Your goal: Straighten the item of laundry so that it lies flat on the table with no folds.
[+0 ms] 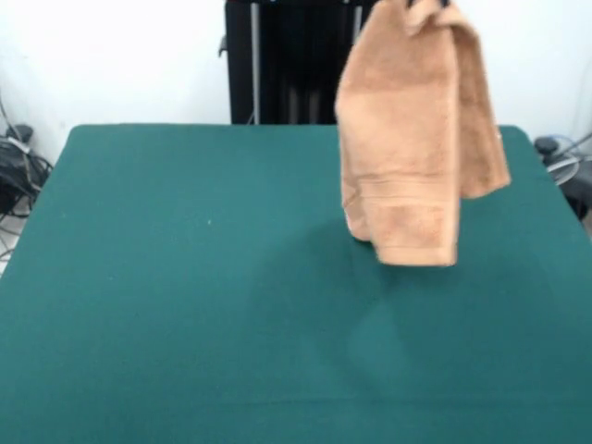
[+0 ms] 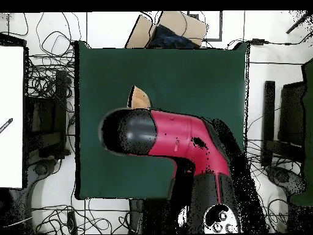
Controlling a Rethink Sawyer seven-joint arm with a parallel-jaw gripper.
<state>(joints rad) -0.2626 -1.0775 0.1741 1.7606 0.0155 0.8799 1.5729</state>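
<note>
The peach-orange towel [image 1: 412,139] hangs in the air over the far right part of the green table [image 1: 185,277], folded over on itself, with a woven border band near its lower edge. Its bottom edge hangs clear above the cloth. My gripper [image 1: 427,6] shows only at the top edge of the front view, shut on the towel's top. In the overhead view the red and black arm [image 2: 177,141] reaches over the table [image 2: 183,73] and hides the gripper. Only a small tip of the towel [image 2: 141,98] shows beside the arm's black head.
The black pedestal [image 1: 287,65] stands behind the table's far edge. Cables lie off the table's left side [image 1: 18,166] and right side [image 1: 564,157]. In the overhead view a cardboard box [image 2: 165,30] sits beyond the table's top edge, and a white panel [image 2: 12,116] stands at the left.
</note>
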